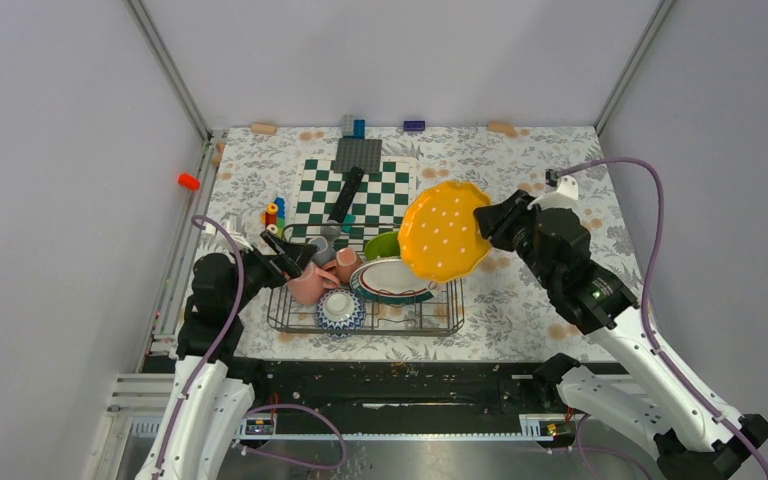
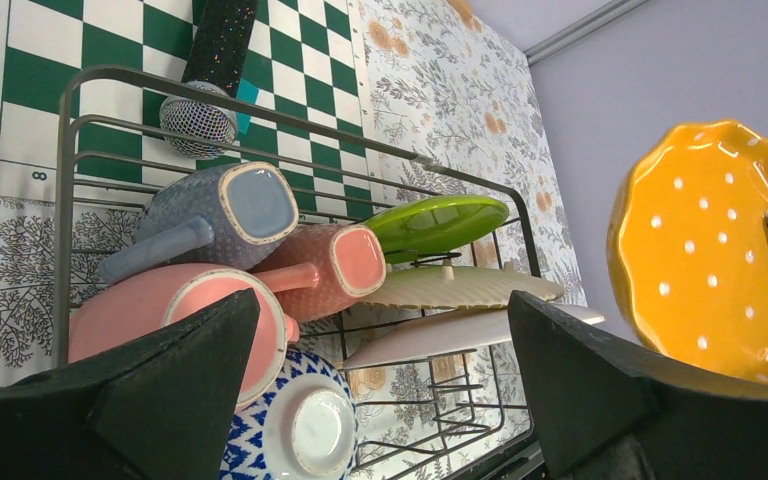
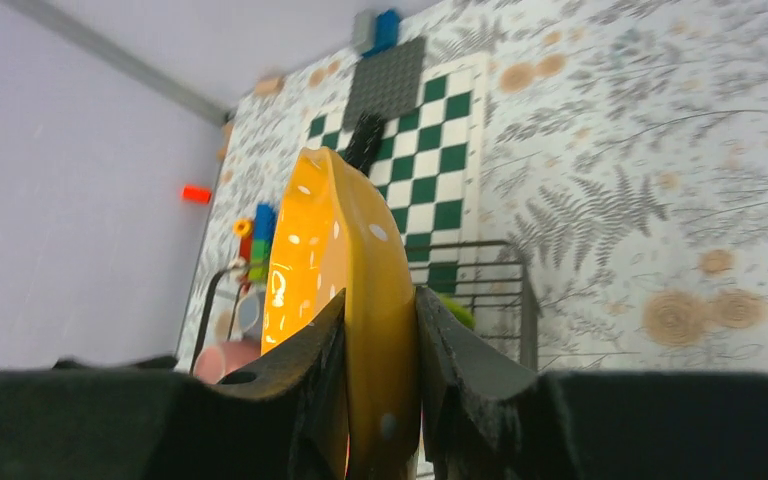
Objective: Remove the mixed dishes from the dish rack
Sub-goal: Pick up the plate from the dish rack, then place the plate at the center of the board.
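right end effector (image 3: pixel 380 320) pinching yellow-orange plate (image 1: pixel 444 230) clear of dish rack (image 1: pixel 400 331) | left end effector (image 1: pixel 285 250) hovering spread | mugs (image 1: pixel 308 285), bowl (image 1: pixel 340 308), plates (image 1: pixel 392 278) waiting inside (most left)

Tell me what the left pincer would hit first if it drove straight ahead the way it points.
Probably the small salmon mug, centred between the open fingers of the left pincer in the dish rack; the large pink mug beside one finger may be clipped first. Depth is unclear.
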{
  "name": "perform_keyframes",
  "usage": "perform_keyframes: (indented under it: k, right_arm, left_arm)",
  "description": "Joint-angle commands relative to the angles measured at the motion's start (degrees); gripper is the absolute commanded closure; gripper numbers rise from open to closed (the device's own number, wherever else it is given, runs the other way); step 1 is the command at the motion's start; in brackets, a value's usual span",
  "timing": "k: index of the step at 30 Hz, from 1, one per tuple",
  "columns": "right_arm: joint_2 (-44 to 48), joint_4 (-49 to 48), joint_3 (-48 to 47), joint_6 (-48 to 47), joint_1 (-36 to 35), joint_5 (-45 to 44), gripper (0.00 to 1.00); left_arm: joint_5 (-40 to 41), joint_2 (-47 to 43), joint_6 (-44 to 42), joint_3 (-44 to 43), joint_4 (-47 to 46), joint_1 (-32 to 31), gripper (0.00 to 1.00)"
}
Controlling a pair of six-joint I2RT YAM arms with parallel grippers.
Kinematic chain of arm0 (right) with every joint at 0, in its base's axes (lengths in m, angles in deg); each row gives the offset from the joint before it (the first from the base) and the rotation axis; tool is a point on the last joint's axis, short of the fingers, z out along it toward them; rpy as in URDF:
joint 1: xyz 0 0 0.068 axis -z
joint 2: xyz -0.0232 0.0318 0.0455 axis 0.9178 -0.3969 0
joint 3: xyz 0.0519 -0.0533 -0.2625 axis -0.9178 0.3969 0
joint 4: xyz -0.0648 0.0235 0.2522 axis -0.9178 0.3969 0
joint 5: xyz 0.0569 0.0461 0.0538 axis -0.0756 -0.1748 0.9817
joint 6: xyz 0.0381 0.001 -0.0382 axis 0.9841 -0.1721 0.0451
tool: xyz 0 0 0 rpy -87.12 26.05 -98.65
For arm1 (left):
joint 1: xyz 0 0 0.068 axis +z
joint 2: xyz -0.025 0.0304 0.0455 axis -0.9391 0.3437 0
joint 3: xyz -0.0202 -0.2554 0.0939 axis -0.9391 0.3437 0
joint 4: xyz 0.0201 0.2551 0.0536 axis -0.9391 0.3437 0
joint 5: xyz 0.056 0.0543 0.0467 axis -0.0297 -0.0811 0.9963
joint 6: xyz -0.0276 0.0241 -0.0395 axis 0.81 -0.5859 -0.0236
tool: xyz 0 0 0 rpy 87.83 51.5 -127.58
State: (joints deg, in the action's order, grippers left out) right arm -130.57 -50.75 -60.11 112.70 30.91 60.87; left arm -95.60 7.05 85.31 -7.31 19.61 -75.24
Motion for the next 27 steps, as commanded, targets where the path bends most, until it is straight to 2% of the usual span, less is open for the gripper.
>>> perform_keyframes:
  k: [1,13,21,27]
  right_arm:
    - [2.3,-8.7,-5.7,5.4,3.9,-7.1,1.0]
    - [-0.3,-10.5,-1.1,8.3,17.2,-15.3,1.0]
    - [0.8,-14.5,11.8,15.7,27.9,-15.3,1.0]
    - [2.7,-19.1,20.1,17.0,32.4,-13.6,1.0]
  left_arm:
    - [-0.8,-0.6,-0.3,-0.3,-3.0,0.2,0.01]
    - [0.3,-1.6,0.3,-0.2,-2.1,0.2,0.01]
    - [1.0,-2.4,-0.2,-0.4,-2.4,0.2,0.01]
    - [1.2,-3.5,-0.3,-0.6,-3.2,0.2,0.01]
